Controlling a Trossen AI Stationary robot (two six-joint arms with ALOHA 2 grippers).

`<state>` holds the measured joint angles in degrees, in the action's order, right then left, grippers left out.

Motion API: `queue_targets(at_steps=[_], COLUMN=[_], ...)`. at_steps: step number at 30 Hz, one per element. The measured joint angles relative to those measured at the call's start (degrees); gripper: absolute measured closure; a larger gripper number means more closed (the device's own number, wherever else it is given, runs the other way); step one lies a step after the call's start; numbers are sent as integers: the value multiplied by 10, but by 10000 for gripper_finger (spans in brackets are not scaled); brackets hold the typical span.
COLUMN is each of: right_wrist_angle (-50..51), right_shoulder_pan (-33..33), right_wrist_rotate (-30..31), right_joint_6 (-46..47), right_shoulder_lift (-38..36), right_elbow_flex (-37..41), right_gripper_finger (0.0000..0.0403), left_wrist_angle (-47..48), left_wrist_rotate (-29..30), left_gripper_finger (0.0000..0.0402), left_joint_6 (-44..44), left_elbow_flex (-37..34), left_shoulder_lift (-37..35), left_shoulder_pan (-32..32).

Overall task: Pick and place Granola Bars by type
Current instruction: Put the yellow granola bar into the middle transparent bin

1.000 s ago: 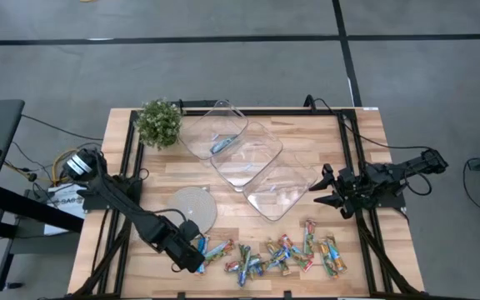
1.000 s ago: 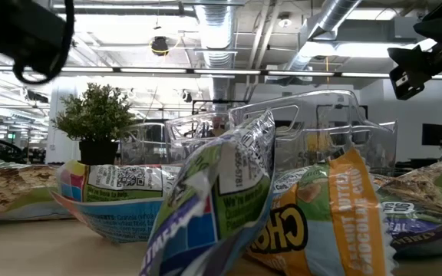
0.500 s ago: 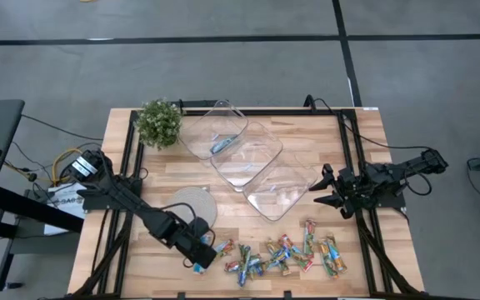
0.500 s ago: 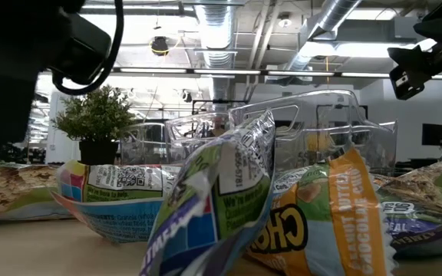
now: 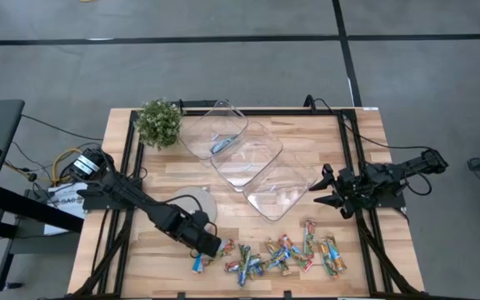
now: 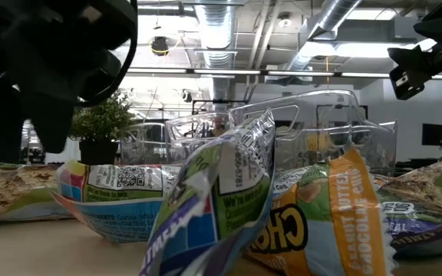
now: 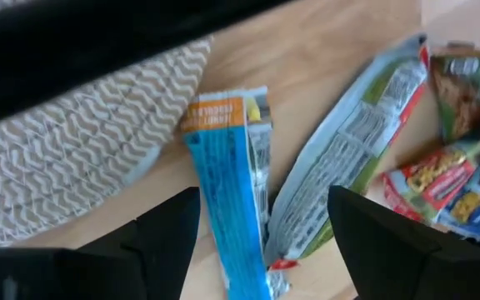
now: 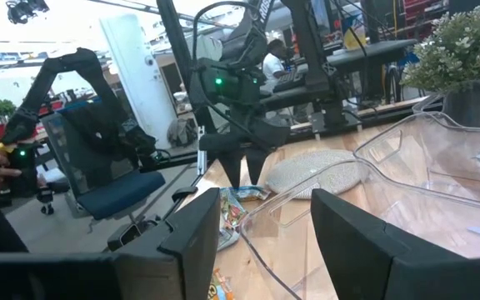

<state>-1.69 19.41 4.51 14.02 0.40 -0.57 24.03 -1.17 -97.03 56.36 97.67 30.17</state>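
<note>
Wrapped granola bars [image 6: 229, 207] crowd the table's near edge; clear trays [image 6: 313, 126] and a potted plant [image 6: 98, 126] stand behind them.

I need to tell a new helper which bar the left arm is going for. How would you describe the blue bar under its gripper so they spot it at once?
Start at the round grey woven disc on the near left of the wooden table. Just beside its edge, at the left end of the row of granola bars, lies the blue bar, under the open left gripper. It alone has a plain bright blue wrapper with an orange end; its neighbours are green, white and red.

Blue bar [image 7: 227, 200] cut off at frame edge; left fingers [image 7: 161, 242] blurred; woven disc [image 7: 65, 150] partly hidden.
</note>
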Motion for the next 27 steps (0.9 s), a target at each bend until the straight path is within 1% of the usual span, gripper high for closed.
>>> queue_targets(at_steps=[4, 8, 10, 13, 18, 22, 27], right_wrist_angle=[0, 1, 0, 0, 0, 0, 0], right_shoulder_pan=[0, 0, 0, 0, 0, 0, 0], right_wrist_rotate=[0, 0, 0, 0, 0, 0, 0], right_joint_6=[0, 0, 0, 0, 0, 0, 0], right_shoulder_lift=[0, 0, 0, 0, 0, 0, 0], right_elbow_flex=[0, 0, 0, 0, 0, 0, 0], right_gripper_finger=[219, 219, 219, 219, 219, 219, 219], left_wrist_angle=[-4, -18, -24, -5, 29, 35, 36], left_wrist_rotate=[-6, -59, -71, -71, -55, -54, -58], left_gripper_finger=[144, 144, 144, 144, 150, 179, 240], left_joint_6=[-14, -11, -5, 3, 17, 29, 35], left_elbow_flex=[1, 2, 6, 19, 29, 31, 30], left_shoulder_lift=[8, 42, 54, 70, 72, 73, 73], left_shoulder_pan=[-5, -9, -11, -13, -16, -16, -16])
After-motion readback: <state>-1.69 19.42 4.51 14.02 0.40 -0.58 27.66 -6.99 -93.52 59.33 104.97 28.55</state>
